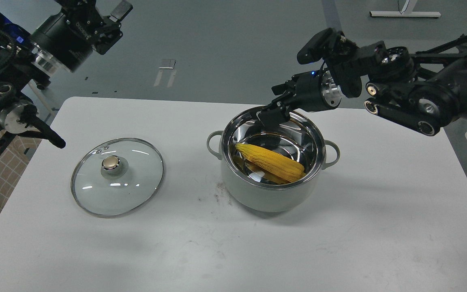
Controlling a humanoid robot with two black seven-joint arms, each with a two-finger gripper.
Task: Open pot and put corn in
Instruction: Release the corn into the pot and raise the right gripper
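Note:
The pale grey-green pot [268,196] stands open on the white table, right of the middle. The yellow corn [270,163] lies inside it on the shiny steel bottom, pointed end to the left. My right gripper [276,103] hangs open and empty just above the pot's far rim, clear of the corn. My left gripper [112,18] is raised high at the top left, far from the pot. It is partly cut off by the frame's edge, so its fingers cannot be told apart.
The round glass lid [136,190] with a gold knob [111,163] lies flat on the table [339,243] left of the pot. A black lever of the left arm [49,136] reaches over the table's left edge.

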